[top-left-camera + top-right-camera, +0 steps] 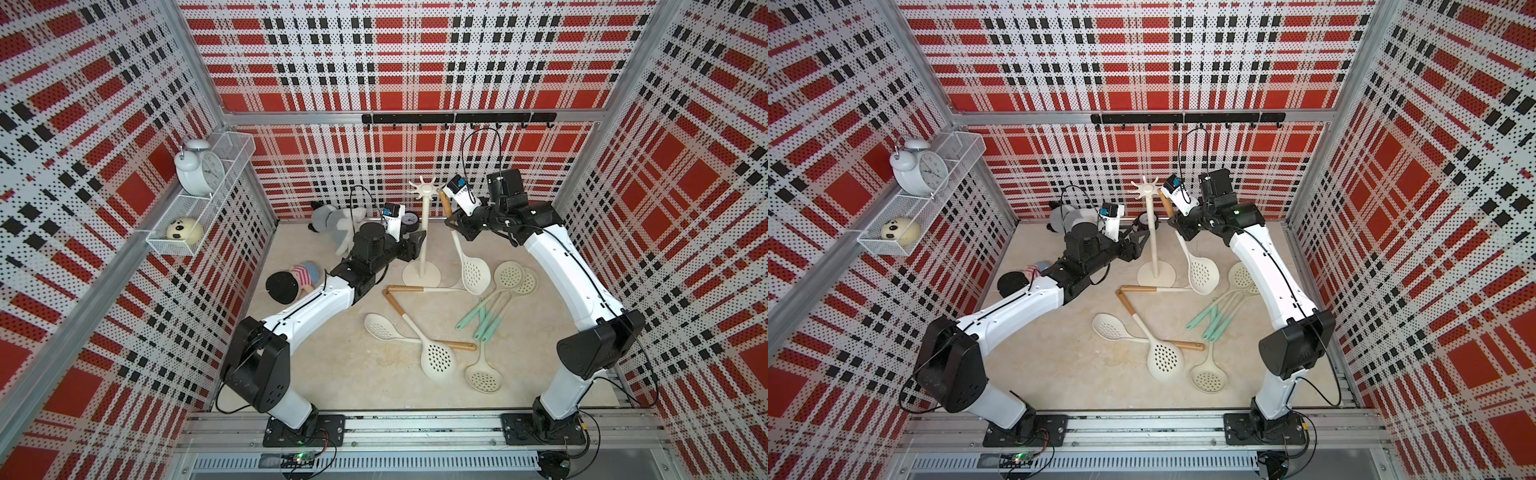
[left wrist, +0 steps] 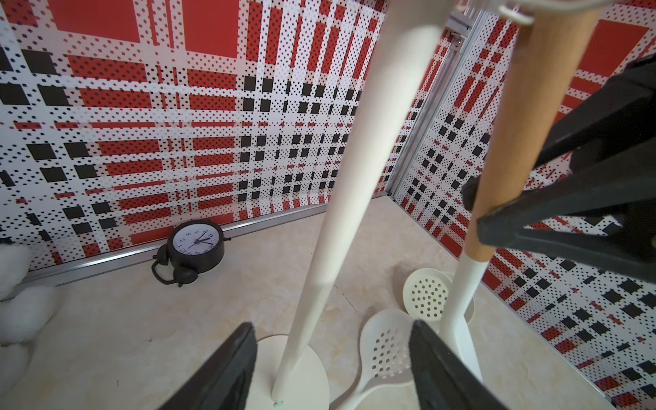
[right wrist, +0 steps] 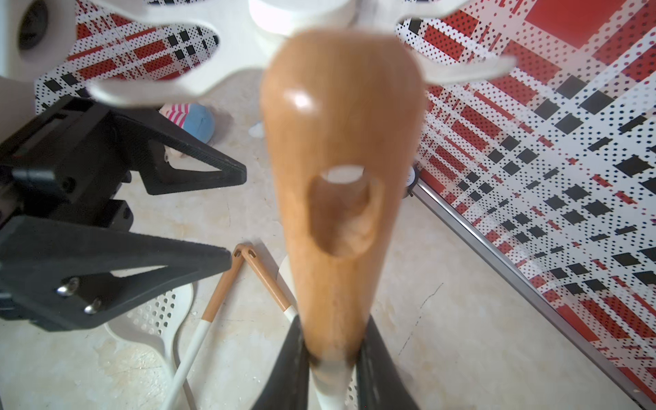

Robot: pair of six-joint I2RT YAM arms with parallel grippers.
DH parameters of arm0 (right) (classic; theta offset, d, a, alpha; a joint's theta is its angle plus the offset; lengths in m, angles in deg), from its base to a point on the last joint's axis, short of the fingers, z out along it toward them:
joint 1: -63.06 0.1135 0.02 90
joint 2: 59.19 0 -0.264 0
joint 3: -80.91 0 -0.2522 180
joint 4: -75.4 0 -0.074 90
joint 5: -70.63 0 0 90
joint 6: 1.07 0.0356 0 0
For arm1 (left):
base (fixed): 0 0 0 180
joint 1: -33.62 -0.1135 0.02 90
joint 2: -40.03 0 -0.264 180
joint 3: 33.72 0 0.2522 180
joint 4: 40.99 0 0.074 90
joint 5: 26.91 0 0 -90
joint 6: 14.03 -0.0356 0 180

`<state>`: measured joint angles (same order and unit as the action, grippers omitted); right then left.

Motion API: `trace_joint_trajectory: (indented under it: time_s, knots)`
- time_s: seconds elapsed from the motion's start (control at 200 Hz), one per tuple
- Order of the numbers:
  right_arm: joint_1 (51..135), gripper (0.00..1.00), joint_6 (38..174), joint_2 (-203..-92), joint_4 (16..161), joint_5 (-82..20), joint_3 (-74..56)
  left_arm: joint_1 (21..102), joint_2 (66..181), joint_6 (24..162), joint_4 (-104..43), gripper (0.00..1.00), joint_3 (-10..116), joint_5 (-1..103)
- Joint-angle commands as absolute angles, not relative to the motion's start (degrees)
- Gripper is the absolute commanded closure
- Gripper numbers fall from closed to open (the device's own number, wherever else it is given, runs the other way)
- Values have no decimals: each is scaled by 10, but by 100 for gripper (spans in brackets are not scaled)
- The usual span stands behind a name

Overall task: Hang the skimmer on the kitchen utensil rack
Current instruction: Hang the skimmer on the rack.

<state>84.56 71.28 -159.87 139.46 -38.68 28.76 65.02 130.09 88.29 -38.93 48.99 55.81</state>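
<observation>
Plaid walls (image 1: 415,62) of perforated sheet, red, black and white, box in a beige, stone-look counter (image 1: 332,374). A black hook rail (image 1: 457,118) runs along the back wall. On the left arm's side a white wire basket (image 1: 166,248) hangs on the wall. It holds a white twin-bell clock (image 1: 199,172) at its upper end and a round cream ball with a panda face (image 1: 184,228) at its lower end.

The rack (image 1: 424,237), smooth and cream-white, stands upright near the back wall: disc base, slim pole, star crown. The skimmer (image 1: 473,272) hangs nearly upright just beside the pole. Its wood handle is up, with the tip close by a prong, and its cream perforated bowl is down near the base. In the right wrist view the handle's oval hole (image 3: 340,213) sits below the prongs.

Spare skimmers (image 1: 438,357) lie flat on the counter, some wood-handled, some mint.

The right fingers (image 3: 284,376) are narrow, clamped on the skimmer where wood meets white neck. The left fingers (image 2: 227,369) stand wide with nothing between them, the pole just beyond their tips.

A black clock (image 2: 197,243) lies by the back wall.
</observation>
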Motion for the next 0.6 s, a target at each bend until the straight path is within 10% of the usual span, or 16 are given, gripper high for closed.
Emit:
trace_joint_trajectory:
  time_s: [0.0,0.596]
  knots:
    - [849,100,693,-1598,1443,-386,286,646,1301,873,-386,29,514,551]
    - [860,100,757,-1626,1573,-394,417,646,1270,869,-419,30,480,536]
